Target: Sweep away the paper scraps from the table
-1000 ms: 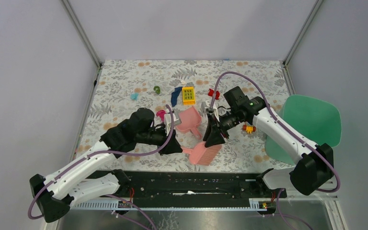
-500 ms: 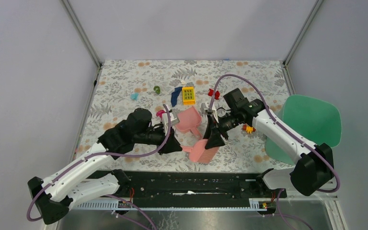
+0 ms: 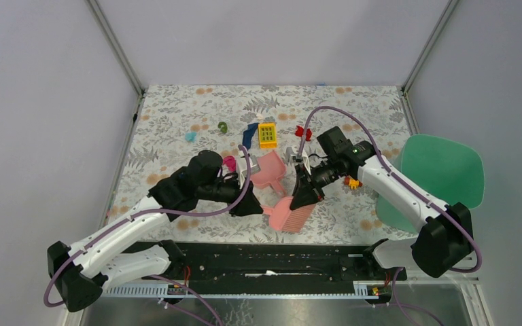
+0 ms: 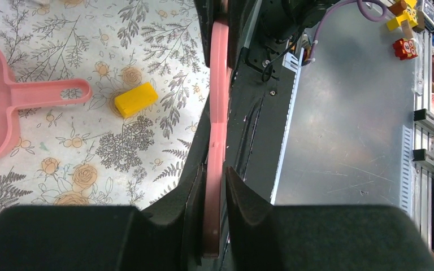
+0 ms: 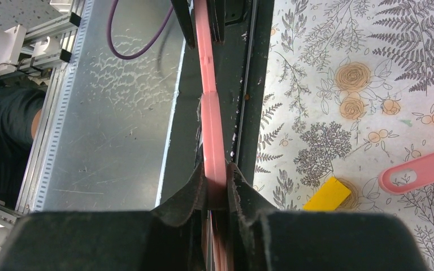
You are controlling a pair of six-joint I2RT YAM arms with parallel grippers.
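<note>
Left hand (image 3: 253, 208) and right hand (image 3: 300, 200) both grip the pink brush (image 3: 291, 216), seen overhead. Small coloured objects (image 3: 249, 135) lie farther back on the desk (image 3: 177, 102), one beside a yellow block (image 3: 266, 134).
Left wrist: fingers (image 4: 189, 195) pinch the brush edge-on.
Right wrist: same pinch; dustpan handle (image 5: 424, 167) at right.
</note>
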